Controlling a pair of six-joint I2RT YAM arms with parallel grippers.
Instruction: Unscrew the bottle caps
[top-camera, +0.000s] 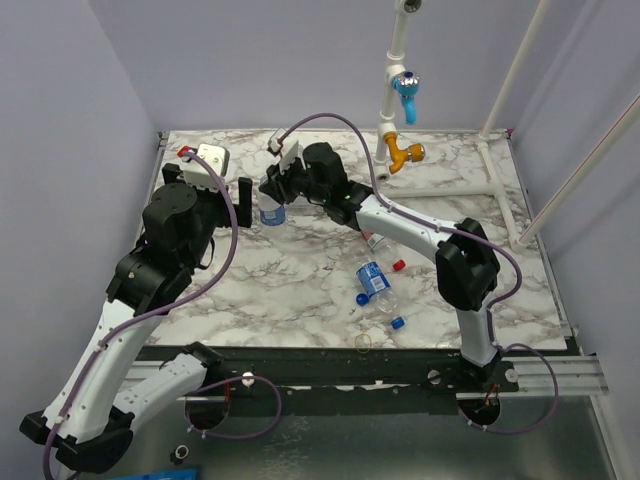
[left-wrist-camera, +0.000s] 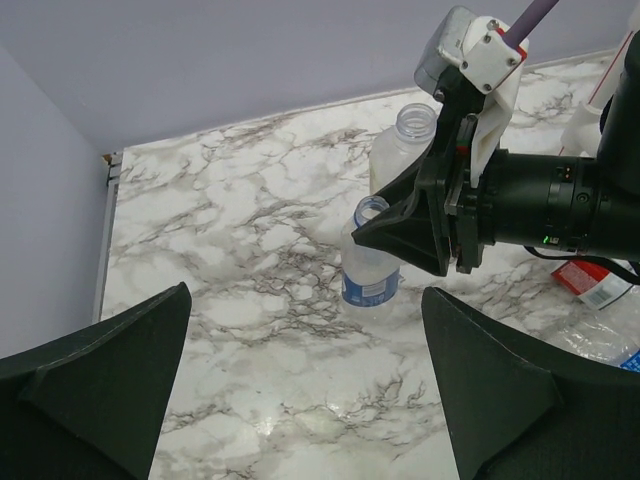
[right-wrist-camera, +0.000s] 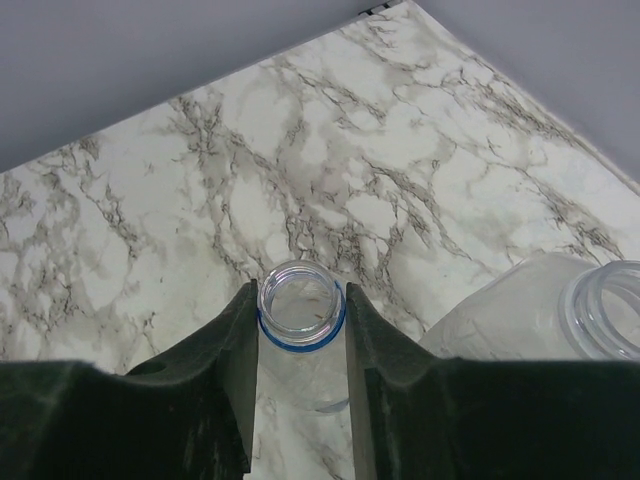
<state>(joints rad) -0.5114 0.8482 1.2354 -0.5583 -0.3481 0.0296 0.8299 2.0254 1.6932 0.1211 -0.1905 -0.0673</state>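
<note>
Three small water bottles are in view. The upright blue-labelled bottle (left-wrist-camera: 370, 283) stands on the marble table (top-camera: 290, 290) at its far left. Its mouth is open, with only a blue ring around the neck. The right gripper (right-wrist-camera: 300, 300) has its jaws clamped on that neck, one black finger on each side just under the rim. The lying blue-labelled bottle (top-camera: 372, 279) is on its side near the middle of the table. The red-labelled bottle (top-camera: 374, 240) also lies down and is partly hidden under the right arm.

Three loose caps lie on the marble. One red cap (top-camera: 398, 265) is just right of the lying bottle. The nearer-left blue cap (top-camera: 362, 298) sits beside that bottle's near end. The nearer-right blue cap (top-camera: 398, 322) lies a little closer to the arm bases. No cap can be seen on any bottle.

The left gripper (left-wrist-camera: 305, 300) faces the upright bottle from the left with its jaws spread wide. They hold nothing and are clear of the bottle.

One wider clear bottle without a label (left-wrist-camera: 400, 150) stands just behind the gripped bottle, and its mouth is open too. One yellowish rubber-band ring (top-camera: 363, 343) lies near the front edge of the table. At the back, a white pipe carries one blue valve handle (top-camera: 405, 95) and one orange fitting (top-camera: 405, 154).
</note>
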